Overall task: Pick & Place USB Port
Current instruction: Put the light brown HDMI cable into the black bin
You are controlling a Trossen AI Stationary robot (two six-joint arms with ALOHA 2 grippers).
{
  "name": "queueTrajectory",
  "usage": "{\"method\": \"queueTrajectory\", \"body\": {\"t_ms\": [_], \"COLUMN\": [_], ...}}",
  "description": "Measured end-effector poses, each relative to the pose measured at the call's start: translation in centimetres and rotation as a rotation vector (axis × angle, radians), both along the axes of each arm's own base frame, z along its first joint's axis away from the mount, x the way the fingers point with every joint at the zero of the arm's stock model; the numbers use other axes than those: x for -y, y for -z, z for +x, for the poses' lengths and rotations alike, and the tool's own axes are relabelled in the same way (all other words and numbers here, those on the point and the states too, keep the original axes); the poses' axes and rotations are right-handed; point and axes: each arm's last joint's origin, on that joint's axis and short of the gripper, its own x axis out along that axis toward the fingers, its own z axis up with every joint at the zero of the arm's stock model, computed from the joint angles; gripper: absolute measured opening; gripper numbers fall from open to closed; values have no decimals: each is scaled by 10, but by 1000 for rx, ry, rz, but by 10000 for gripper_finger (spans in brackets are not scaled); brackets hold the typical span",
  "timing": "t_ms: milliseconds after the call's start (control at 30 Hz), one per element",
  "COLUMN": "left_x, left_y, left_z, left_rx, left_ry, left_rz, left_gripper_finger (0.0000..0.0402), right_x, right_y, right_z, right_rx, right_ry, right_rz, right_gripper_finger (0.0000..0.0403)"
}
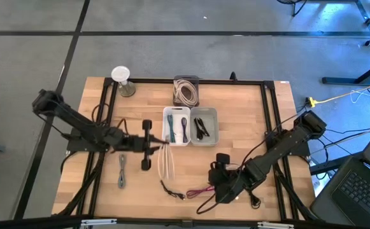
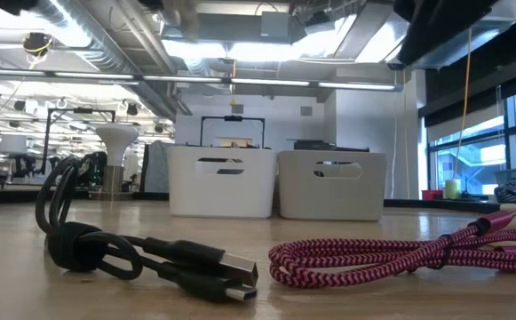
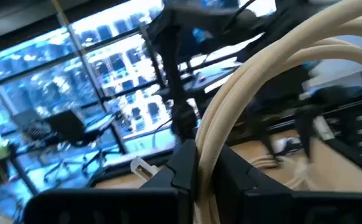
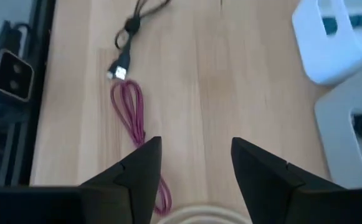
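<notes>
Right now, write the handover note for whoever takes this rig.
Left hand: shut on the cream cable, held up beside the white bin.
Right hand: open, empty, over the magenta cable.
Done: teal and dark purple cables in the white bin, black cable in the grey bin.
Left: drop the cream cable; magenta, black cable and grey cable lie on the table.

An open-plan robotics lab or industrial workspace. Seen from above, a wooden worktable (image 1: 235, 137) in a black metal frame stands on a bare grey concrete floor (image 1: 172, 57), with a laptop (image 1: 356, 191) at lower right. The table-level view shows exposed ceiling ducts (image 2: 107, 40) and strip lights at the top, tall windows (image 2: 471, 151) on the right, and cluttered workbenches at far left.
</notes>
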Motion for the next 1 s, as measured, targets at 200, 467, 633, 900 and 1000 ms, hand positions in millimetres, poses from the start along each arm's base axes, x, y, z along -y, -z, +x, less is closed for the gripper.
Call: {"method": "queueTrajectory", "body": {"t_ms": [200,467,633,900,1000], "left_x": [-28,-47,-50,-50,-50], "left_y": [-2,-6,-10,-10,-10], "left_z": [11,15,14,14,14], "left_rx": [60,114,154,154,154], "left_ry": [56,97,132,130,129], "left_rz": [-25,-25,-20,-12,-7], "left_gripper_finger": [23,23,22,22,22], "right_x": [-2,-4,-3,19,25], "right_y": [-8,-41,-63,-77,-79], "right_z": [13,31,46,68,73], "right_rx": [139,363,536,661,684], "right_ry": [-13,-63,-111,-131,-162], "right_rz": [7,-136,-215,-157,-109], "right_gripper_finger": [194,194,194,194,194]}}
